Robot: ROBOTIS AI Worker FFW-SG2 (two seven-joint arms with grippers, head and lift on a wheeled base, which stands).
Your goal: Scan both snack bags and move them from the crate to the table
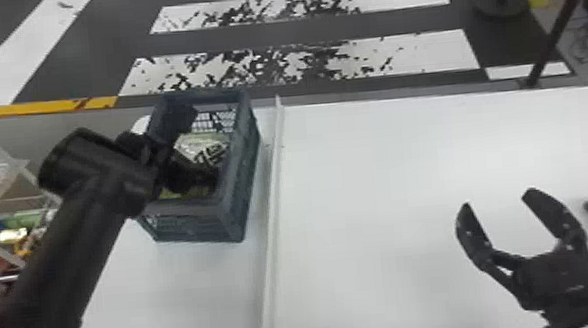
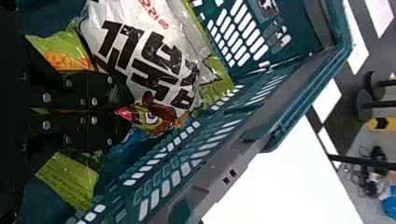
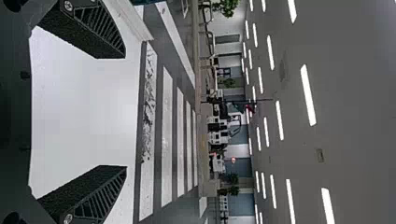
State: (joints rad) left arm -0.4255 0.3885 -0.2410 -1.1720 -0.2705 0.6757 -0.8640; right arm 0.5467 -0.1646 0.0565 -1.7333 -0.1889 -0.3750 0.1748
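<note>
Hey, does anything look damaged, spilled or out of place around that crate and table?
Yes, the white floor stripes beyond the table look odd: they're patchy with dark marks, perhaps worn paint. I see nothing spilled on the table or around the crate.

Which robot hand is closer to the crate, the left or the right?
Left. The left gripper is down inside the crate; the right gripper hangs over the white table, off to the crate's right.

There is one crate (image 1: 250,179), one counter (image 1: 383,169) and one wire rack (image 1: 3,149). Two left fingers (image 1: 187,177) and two right fingers (image 1: 473,232) make four. I count one big white bag (image 2: 140,56), plus green bits (image 2: 70,179) too covered up to count
</note>
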